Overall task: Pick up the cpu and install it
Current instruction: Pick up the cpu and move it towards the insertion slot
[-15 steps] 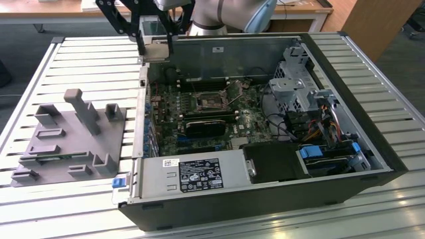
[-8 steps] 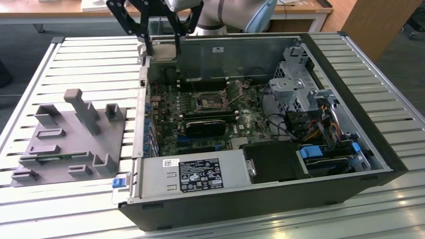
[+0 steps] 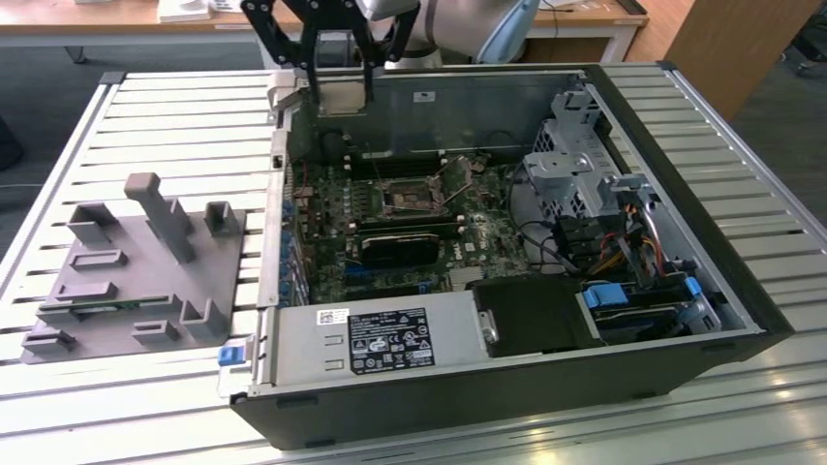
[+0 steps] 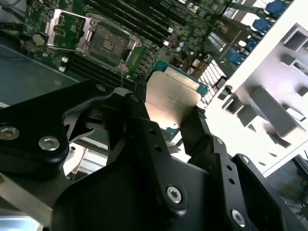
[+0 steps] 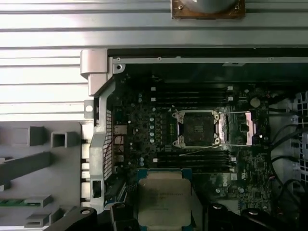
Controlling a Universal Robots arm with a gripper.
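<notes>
exterior view, its left to its right: grey tray (image 3: 142, 281) lies on the slatted table (image 3: 77, 145). gripper (image 3: 339, 70) hangs over the open case (image 3: 517, 387), clenched on the cpu (image 4: 171, 96) by two opposite edges. chip is aloft, well apart from the socket (image 3: 413, 199), whose load plate (image 3: 463, 172) is flipped open

risks, as judged:
- thin edge grip may let the chip slip or tilt
- a skewed or rotated set-down would bend the socket pins
- a low path could clip the case wall
</notes>
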